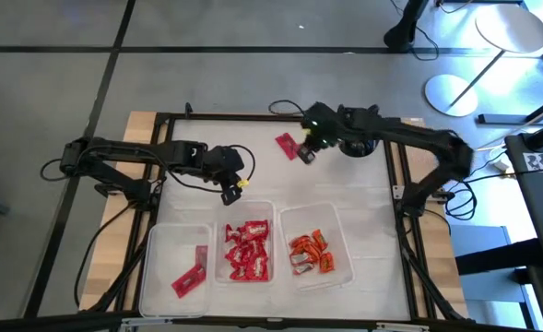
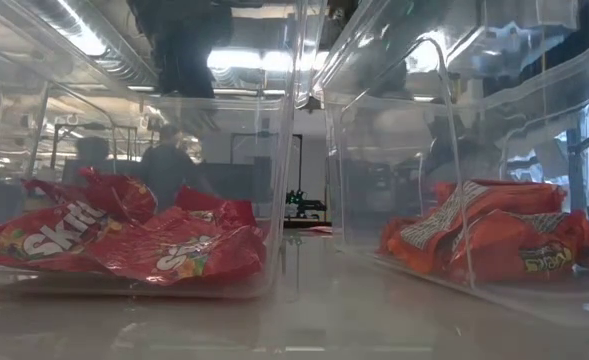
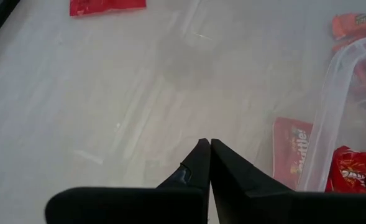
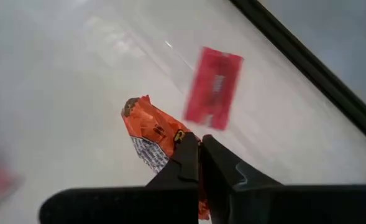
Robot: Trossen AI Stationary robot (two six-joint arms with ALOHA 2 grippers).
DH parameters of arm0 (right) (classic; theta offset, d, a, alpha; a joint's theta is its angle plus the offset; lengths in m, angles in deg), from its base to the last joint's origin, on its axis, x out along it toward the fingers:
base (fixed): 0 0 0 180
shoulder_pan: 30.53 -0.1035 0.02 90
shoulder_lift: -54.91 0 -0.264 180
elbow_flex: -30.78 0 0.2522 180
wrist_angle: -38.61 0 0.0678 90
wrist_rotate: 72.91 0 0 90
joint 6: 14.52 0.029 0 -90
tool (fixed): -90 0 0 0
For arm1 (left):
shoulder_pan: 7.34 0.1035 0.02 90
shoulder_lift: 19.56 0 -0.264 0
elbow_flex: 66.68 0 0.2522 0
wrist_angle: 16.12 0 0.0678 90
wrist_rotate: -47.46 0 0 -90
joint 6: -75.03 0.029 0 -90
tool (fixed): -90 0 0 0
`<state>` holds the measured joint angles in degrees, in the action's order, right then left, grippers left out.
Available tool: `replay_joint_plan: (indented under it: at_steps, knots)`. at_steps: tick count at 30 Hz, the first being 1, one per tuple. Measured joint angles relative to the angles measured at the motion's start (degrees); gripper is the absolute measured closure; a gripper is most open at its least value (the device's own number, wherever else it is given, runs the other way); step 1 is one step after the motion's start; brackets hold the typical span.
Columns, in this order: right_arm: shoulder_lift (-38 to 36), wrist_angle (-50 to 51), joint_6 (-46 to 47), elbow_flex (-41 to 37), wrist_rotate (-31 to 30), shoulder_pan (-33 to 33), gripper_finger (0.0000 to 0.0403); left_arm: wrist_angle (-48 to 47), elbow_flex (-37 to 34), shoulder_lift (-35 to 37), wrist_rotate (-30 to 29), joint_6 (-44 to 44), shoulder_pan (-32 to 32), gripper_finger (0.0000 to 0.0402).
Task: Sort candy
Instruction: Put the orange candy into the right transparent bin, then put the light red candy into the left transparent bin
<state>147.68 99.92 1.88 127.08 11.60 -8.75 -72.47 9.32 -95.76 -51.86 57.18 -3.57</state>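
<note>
My right gripper [image 4: 199, 142] is shut on an orange candy packet [image 4: 150, 132] over the far middle of the table [image 1: 363, 198]. My right gripper [image 1: 305, 154] is next to a flat red bar [image 1: 287, 145] that lies flat on the tabletop, also in the right wrist view [image 4: 214, 87]. My left gripper [image 1: 230, 192] hangs shut with nothing in it [image 3: 205, 144], just beyond the middle bin. Red packets [image 1: 247, 249] lie in the middle bin, orange ones [image 1: 311, 254] in the right bin, and two red bars [image 1: 190, 279] in the left bin. My right gripper pinches the orange packet by one end [image 4: 178, 140] between its two fingers, which slant down from above. The rest of the packet sticks out past the fingertips, and it looks lifted clear of the table.
Three clear plastic bins stand side by side at the table's near edge: left [image 1: 160, 242], middle [image 1: 223, 223], right [image 1: 340, 221]. A black frame [image 1: 253, 117] borders the table. The low view looks through the bins at red packets [image 2: 124, 235] and orange ones [image 2: 494, 240].
</note>
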Motion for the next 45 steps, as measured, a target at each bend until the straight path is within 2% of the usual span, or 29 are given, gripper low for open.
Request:
replay_joint_plan:
  at_steps: [6, 12, 16, 21, 27, 30, 35, 39, 45]
  knots:
    - [-8.83, 7.37, -5.26, 0.07, 5.14, -11.32, 0.0401, 1.87, 0.00, 0.00, -0.02, 1.56, 0.09, 0.0397]
    - [-9.98, 10.79, -7.86, -0.11, 10.69, -25.91, 0.0402, 2.62, 0.02, 0.00, 1.49, 0.70, 0.09, 0.0399]
    - [-9.25, 10.40, -7.86, -2.32, 12.21, -34.07, 0.0401, 3.30, 0.02, 0.00, 2.05, 2.28, 0.36, 0.0397]
    - [-8.70, 4.65, -7.69, -8.14, 12.63, -40.68, 0.0401, 4.51, 0.44, -0.02, 4.44, 3.49, 2.21, 0.0400]
    - [-4.09, -4.63, -2.82, -15.08, 12.20, -43.69, 0.0394, 4.30, 1.22, -0.02, 9.02, 7.27, 4.24, 0.0397]
    - [0.07, -5.98, -0.04, -15.29, 12.34, -44.03, 0.0361, 3.68, 1.22, -0.02, 9.78, 8.99, 4.56, 0.0400]
    - [5.39, -7.12, 1.41, -14.39, 15.00, -43.91, 0.0259, 1.65, 1.22, -0.02, 10.38, 11.15, 4.52, 0.0398]
    - [6.18, -4.16, 2.70, -12.28, 15.07, -43.73, 0.0191, -0.80, 1.22, -0.02, 10.38, 12.42, 4.52, 0.0398]
    - [4.55, 5.69, 1.55, -2.19, 12.46, -40.59, 0.0154, -1.98, 1.22, 0.00, 10.38, 14.69, 4.52, 0.0399]
